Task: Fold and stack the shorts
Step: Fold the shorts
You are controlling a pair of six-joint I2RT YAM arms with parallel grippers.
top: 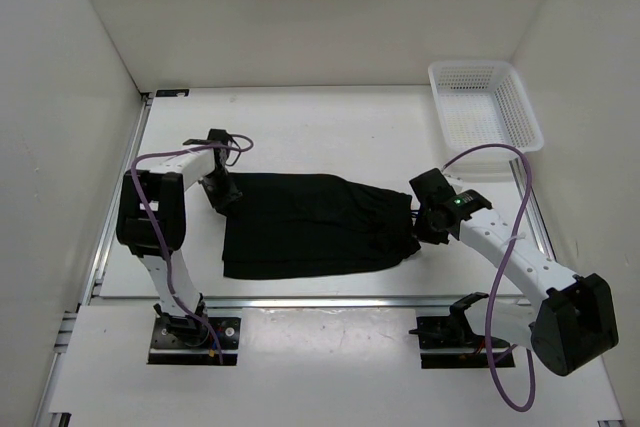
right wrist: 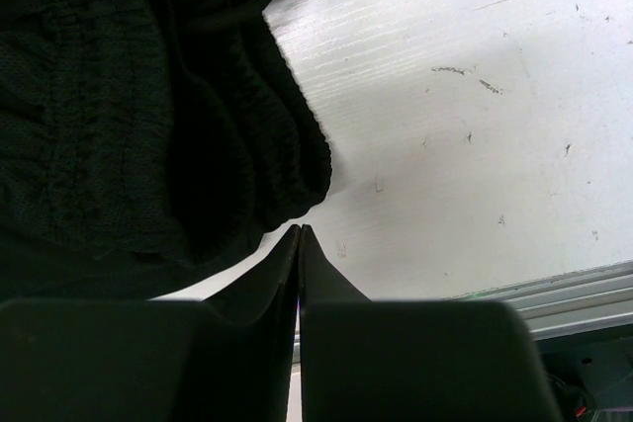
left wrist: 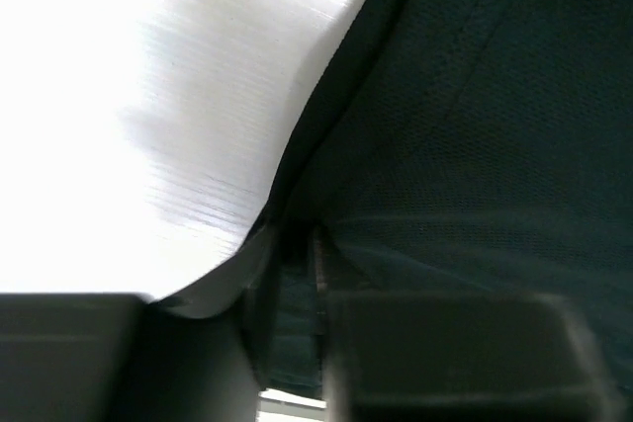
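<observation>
- Closed tip to tip at the right gripper (right wrist: 299, 234), just under the gathered waistband (right wrist: 247, 135); no cloth seen pinched.
- Spread flat between both grippers: black shorts (top: 310, 225), judged soft, light and limp, likely to sag and slide on the smooth table (top: 300, 127).
- Straddling the hem edge at the left gripper (top: 222, 192), cloth between its fingers; clamped or not, cannot tell.
- Best taken at hem and waistband corners, through all layers.
- Far beyond the right gripper: white mesh basket (top: 522, 112).
</observation>
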